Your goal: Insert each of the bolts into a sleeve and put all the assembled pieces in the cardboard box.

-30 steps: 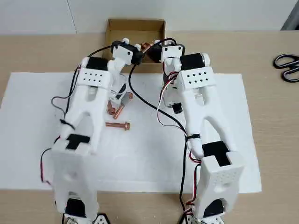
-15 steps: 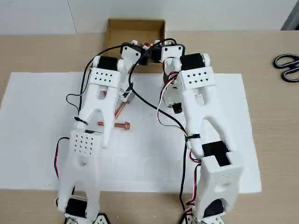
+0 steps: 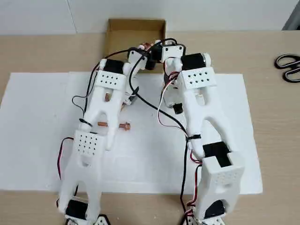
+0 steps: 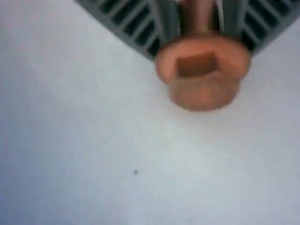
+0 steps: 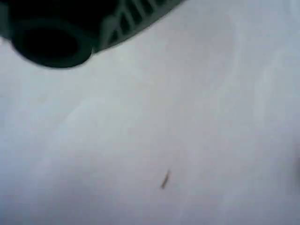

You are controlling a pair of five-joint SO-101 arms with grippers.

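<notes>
Our left gripper (image 4: 199, 18) is clamped on a copper bolt (image 4: 201, 75) above the white sheet (image 3: 37, 140) covering the wooden table (image 3: 262, 51). A loose bolt (image 3: 115, 125) lies on the sheet. The cardboard box (image 3: 117, 35) sits beyond it, with scissors (image 3: 288, 65) off to the side.

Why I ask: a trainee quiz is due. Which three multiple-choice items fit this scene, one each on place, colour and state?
1. The scissors lie: A) on the bare table, right of the white sheet; B) on the sheet; C) in a gripper.
2. The bolt on the sheet is: A) blue; B) copper; C) black.
3. The left gripper is: A) open, empty; B) shut on scissors; C) shut on a copper piece.
Answers: 1A, wood lies under them; 2B, its shaft and head look copper; 3C, the piece sits between its fingers.
</notes>
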